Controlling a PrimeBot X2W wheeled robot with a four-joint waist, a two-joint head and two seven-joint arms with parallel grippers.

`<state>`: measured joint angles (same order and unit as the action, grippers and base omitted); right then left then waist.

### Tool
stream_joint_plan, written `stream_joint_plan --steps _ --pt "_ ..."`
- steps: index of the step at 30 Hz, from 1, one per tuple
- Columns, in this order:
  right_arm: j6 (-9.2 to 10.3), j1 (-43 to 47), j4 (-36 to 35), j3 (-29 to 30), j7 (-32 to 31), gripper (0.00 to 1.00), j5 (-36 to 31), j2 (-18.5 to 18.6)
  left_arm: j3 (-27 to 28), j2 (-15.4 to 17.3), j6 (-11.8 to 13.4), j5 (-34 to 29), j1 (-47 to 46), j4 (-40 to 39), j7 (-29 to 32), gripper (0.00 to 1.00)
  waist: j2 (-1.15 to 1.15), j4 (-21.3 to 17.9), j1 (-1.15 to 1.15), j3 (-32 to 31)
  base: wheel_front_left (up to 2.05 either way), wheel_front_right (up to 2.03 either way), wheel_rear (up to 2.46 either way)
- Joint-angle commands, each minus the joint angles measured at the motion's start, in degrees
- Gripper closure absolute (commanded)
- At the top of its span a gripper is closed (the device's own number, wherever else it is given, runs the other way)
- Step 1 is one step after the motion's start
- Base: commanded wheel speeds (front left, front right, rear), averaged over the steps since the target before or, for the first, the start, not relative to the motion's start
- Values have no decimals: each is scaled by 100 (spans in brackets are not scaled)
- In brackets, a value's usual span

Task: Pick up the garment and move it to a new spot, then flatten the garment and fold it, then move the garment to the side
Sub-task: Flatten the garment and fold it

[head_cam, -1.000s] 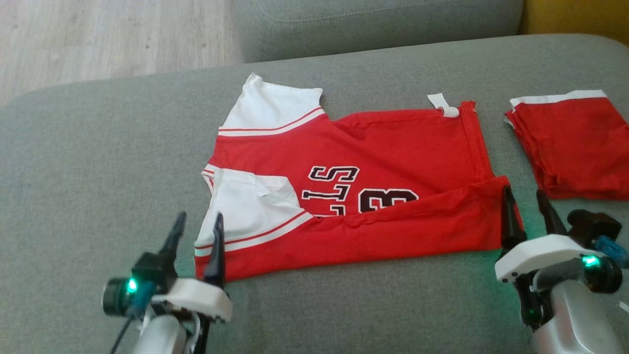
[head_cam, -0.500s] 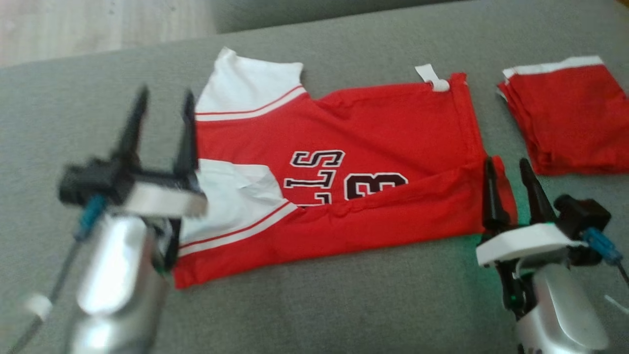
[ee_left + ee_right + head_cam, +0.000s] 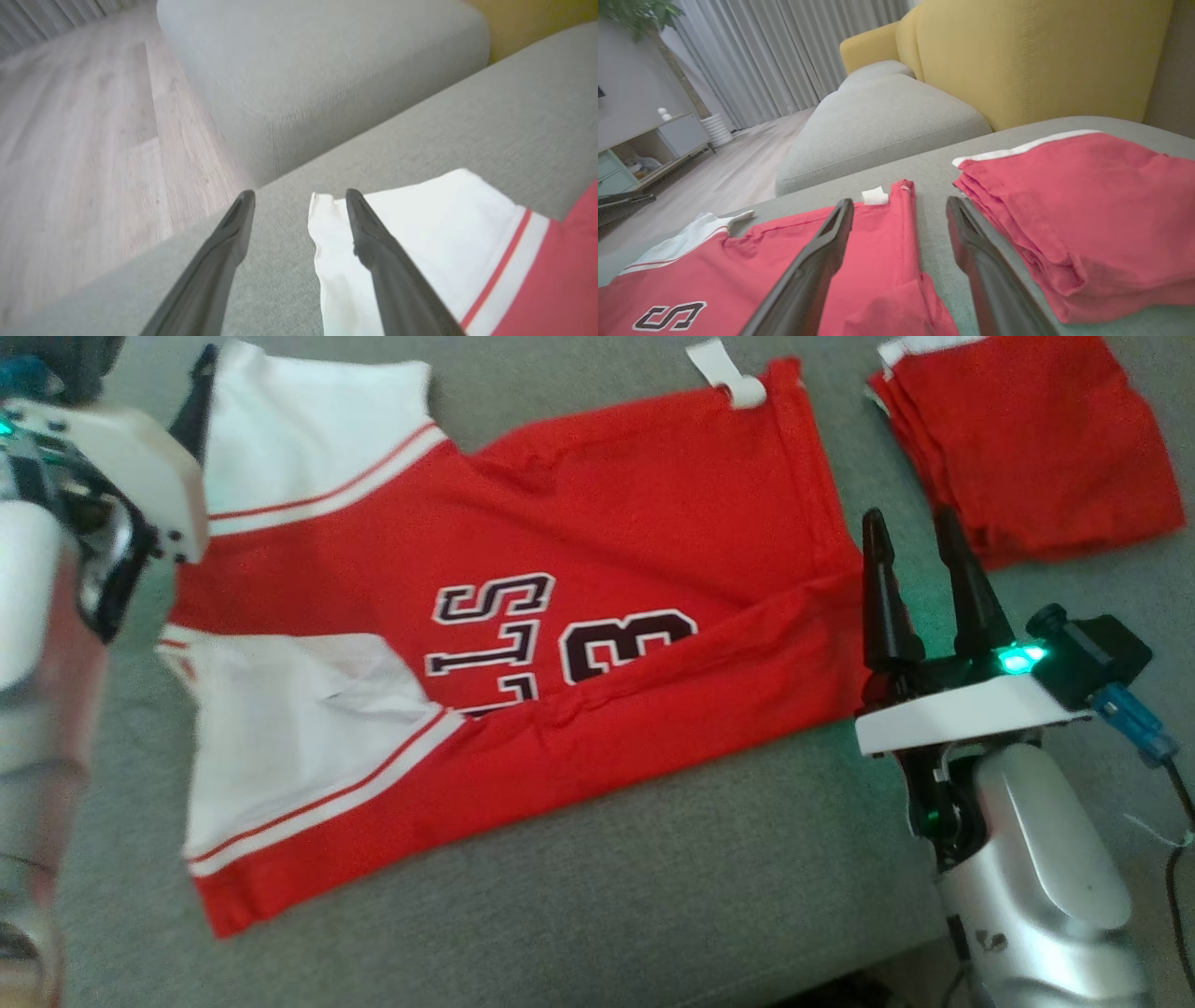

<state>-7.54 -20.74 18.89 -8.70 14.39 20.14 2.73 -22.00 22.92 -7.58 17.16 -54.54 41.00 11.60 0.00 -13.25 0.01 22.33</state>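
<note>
- Left gripper (image 3: 299,200) stood spread wide at the jersey (image 3: 597,523) sleeve; blurred and cropped in head view.
- Right gripper (image 3: 917,527) was spread, empty, beside jersey hem.
- Folded red garment (image 3: 1027,439) was cut off at top.

Left gripper (image 3: 300,193), fingers spread, hovers at the white sleeve corner of the red-and-white lettered jersey (image 3: 607,513); right gripper (image 3: 910,523), likewise spread, beside its hem.

Grey sofa (image 3: 653,896), wood flr (image 3: 70,140), yellow chair (image 3: 1041,56), curtains (image 3: 784,51)
</note>
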Motion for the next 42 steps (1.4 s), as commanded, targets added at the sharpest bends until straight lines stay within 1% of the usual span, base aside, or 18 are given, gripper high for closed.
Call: stream_joint_plan --steps 1,4,7,8,15,19,20,21,23,26,30,33,37,42 --pt "5 -115 -289 -190 60 0 86 15 -124 480 11 349 -397 -1 275 0 0 -389 -1 430 0 0 0" --pt "5 -115 -405 -279 60 0 140 15 -500 731 11 788 -625 153 538 0 0 -498 -1 576 0 0 0" --pt "5 -106 -448 -335 60 0 194 15 -772 924 10 1123 -790 255 578 0 0 -582 -1 658 0 0 0" --pt "5 -106 -448 -335 60 0 194 15 -772 924 10 1123 -790 255 578 0 0 -582 -1 658 0 0 0" --pt "5 -59 -502 -354 61 0 322 15 -1312 1179 10 1585 -993 487 595 0 0 -699 -1 757 0 0 0" --pt "5 -60 -517 -337 61 0 340 15 -1521 1222 9 1850 -1075 658 746 0 0 -729 -1 810 0 0 0" --pt "5 -69 -515 -311 61 0 340 15 -1651 1229 9 2000 -1097 694 872 53 0 -727 -1 826 0 0 0" --pt "5 -73 -513 -293 61 0 338 15 -1719 1233 9 2073 -1106 684 902 100 0 -716 -1 827 0 0 0" --pt "5 -70 -498 -229 61 0 316 15 -1806 1216 9 2215 -1130 653 863 100 0 -662 -1 810 0 0 0" --pt "5 -86 -430 -123 61 0 194 15 -1900 1169 9 2337 -1168 635 602 100 0 -550 -1 736 0 0 0" --pt "5 -144 -325 29 61 0 -111 15 -2037 1055 9 2407 -1174 535 25 100 0 -317 -1 532 0 0 0" --pt "5 -218 -167 191 13 0 -473 15 -2141 936 9 2398 -1124 420 -461 100 0 -63 -1 338 0 0 0" --pt "5 -401 75 409 -518 0 -1035 15 -2290 805 9 2461 -900 164 -1007 100 0 336 -1 72 0 0 0" --pt "5 -863 147 710 -1416 0 -1759 15 -2494 720 9 2461 -588 -313 -1417 100 0 839 -1 -88 0 0 0"
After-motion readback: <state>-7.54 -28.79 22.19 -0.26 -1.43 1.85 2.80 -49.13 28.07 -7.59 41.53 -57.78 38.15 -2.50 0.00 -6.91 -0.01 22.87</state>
